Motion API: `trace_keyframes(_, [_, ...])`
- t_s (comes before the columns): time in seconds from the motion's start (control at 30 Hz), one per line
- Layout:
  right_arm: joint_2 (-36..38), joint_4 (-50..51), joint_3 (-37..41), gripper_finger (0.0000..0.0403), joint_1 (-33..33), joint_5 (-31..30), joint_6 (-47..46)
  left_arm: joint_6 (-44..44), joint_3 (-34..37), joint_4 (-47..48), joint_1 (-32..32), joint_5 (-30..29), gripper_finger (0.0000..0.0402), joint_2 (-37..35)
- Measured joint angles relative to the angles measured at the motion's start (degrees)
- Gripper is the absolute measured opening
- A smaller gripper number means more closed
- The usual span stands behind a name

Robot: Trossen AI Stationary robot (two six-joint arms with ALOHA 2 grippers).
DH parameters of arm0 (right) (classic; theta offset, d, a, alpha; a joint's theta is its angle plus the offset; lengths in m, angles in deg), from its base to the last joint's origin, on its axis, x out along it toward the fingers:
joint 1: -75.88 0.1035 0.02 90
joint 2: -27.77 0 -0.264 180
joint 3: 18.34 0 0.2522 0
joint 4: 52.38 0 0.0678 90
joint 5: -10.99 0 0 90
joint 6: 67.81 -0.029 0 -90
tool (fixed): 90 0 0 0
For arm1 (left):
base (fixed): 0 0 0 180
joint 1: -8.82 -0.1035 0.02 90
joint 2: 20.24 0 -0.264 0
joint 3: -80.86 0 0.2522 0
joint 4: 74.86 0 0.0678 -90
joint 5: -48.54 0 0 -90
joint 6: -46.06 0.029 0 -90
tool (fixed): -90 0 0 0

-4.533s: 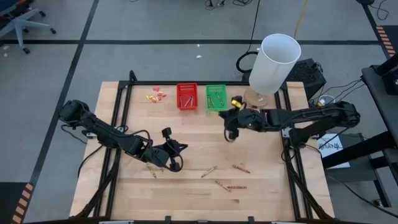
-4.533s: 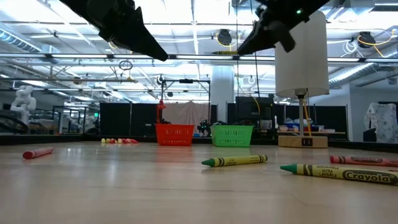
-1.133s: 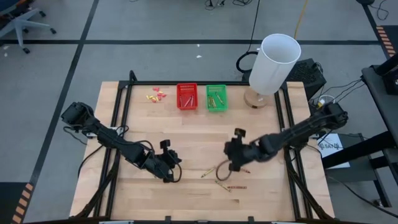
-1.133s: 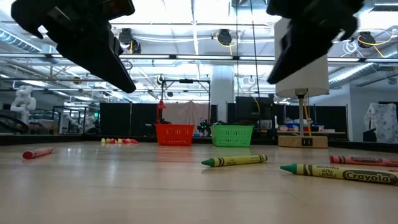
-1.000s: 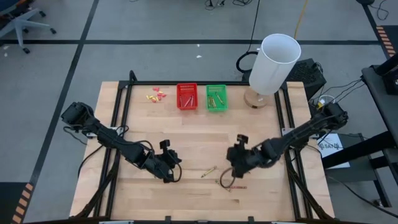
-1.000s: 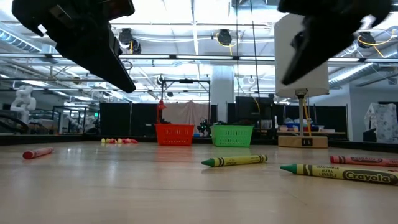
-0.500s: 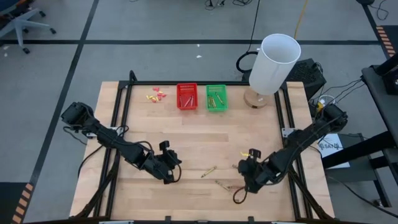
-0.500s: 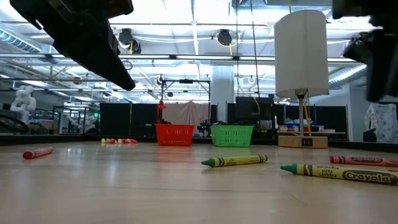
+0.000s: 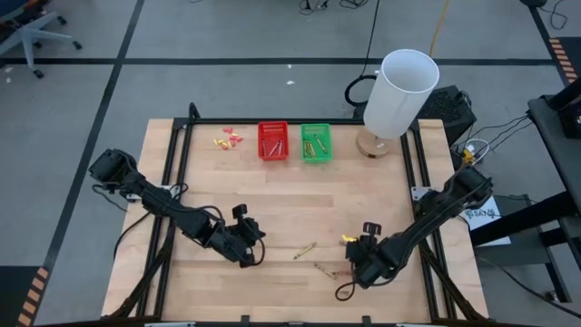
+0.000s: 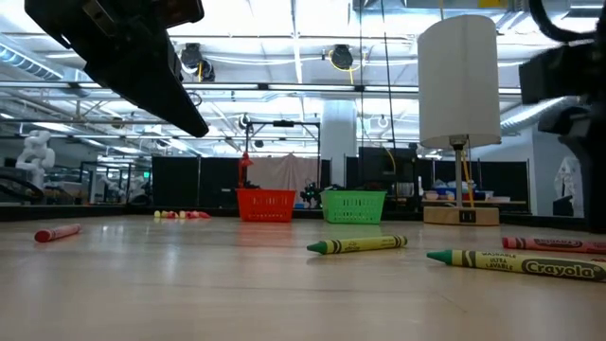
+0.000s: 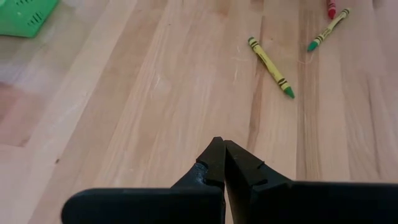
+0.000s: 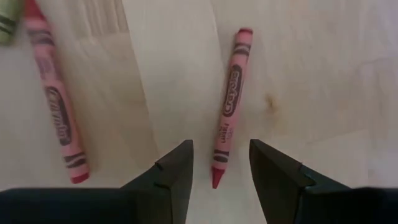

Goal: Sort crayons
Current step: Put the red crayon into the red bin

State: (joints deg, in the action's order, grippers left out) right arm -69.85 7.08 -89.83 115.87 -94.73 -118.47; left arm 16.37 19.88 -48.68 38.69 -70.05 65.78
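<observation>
Loose crayons lie flat on the wooden table near its front edge. A red crayon lies lengthwise in front of my right gripper, which is open and points down, one finger on each side of the crayon's near end without touching it. A second red crayon lies beside it. Two green crayons lie just left of that gripper. My left gripper hangs shut above bare wood at the front left, and a green crayon lies ahead of it.
A red basket and a green basket, each with crayons in it, stand at the table's far edge. Small yellow and pink scraps lie left of them. A white lamp stands at the far right corner.
My right gripper has swung toward the table's near edge and a little to the right, has come down and has tipped to point more steeply downward over the red crayon. The crayons lie where they were.
</observation>
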Motion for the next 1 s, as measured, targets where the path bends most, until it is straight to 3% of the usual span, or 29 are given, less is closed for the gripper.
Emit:
trace_keyframes(0.23, [-1.6, -0.3, 0.0, 0.0121, -1.3, 1.4, 0.0, 0.5, 0.0, 0.2, 0.0, -0.1, 0.0006, 0.0])
trace_keyframes(0.73, [-2.9, -2.1, -0.2, 0.0009, -3.5, 3.1, 3.8, 0.5, 0.0, 0.2, 0.0, -0.2, 0.0006, 0.0])
trace_keyframes(1.0, [-2.9, -2.2, -0.1, 0.0004, -3.5, 2.5, 3.5, 0.6, 0.0, 0.2, 0.0, -0.6, 0.0006, 0.0])
